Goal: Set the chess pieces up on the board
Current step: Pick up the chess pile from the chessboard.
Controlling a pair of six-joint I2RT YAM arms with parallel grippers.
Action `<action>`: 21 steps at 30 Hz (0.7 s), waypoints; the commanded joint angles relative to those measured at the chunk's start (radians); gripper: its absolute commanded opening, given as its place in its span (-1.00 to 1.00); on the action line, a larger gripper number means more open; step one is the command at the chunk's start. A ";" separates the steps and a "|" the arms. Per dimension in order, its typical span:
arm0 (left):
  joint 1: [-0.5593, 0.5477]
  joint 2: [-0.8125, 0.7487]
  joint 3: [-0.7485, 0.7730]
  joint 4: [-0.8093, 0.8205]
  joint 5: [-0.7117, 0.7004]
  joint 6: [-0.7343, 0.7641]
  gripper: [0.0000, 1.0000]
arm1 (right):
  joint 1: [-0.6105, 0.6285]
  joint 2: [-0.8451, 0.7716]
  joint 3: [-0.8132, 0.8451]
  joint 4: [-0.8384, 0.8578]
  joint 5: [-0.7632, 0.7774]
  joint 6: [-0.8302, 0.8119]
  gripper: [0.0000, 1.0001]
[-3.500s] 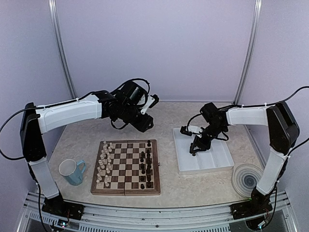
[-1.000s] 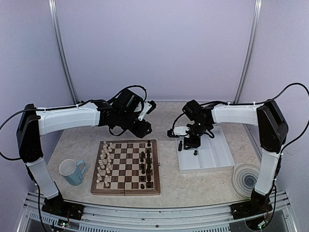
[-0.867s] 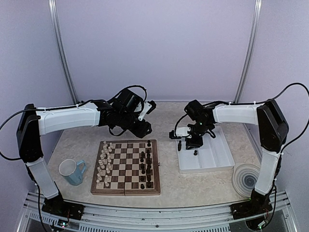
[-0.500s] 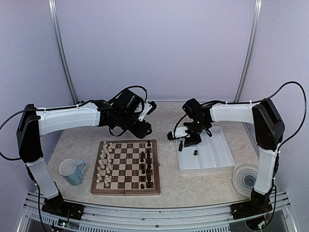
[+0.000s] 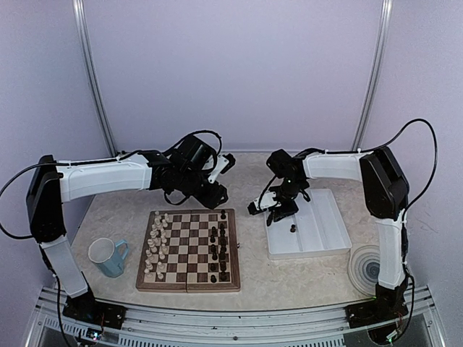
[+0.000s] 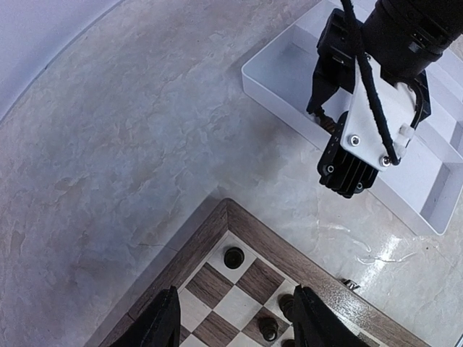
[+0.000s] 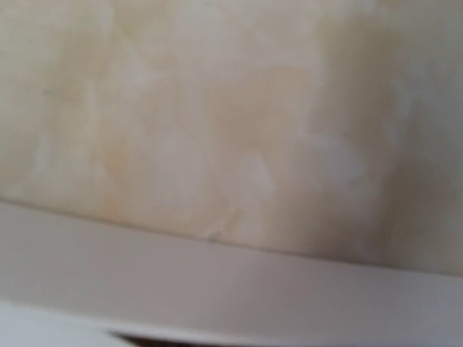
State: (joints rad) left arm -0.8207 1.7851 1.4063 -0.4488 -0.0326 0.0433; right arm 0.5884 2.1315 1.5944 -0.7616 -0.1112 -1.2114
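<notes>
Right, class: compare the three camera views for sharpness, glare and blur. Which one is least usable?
Top external: evenly lit and sharp, though the chess pieces on the board are tiny. Left wrist: crisp, with a patch of glare on the table beside the tray. Right wrist: least usable and wholly blurred, showing only beige table and a pale band.

Plain lilac walls (image 5: 231, 72) beyond left gripper (image 5: 217, 195). Metal pole (image 5: 92, 79) far left of it, second pole (image 5: 374, 72) behind right gripper (image 5: 262, 207). Beige marbled tabletop (image 5: 116, 206) below. Soft even light.
</notes>
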 commanded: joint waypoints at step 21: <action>-0.005 0.030 0.007 -0.017 0.058 0.012 0.07 | -0.037 -0.117 -0.252 -0.110 -0.124 0.097 -0.70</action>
State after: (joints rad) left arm -0.8207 1.8080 1.4063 -0.4599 -0.0128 0.0505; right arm 0.5632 2.0411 1.4384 -0.8272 -0.2153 -1.1305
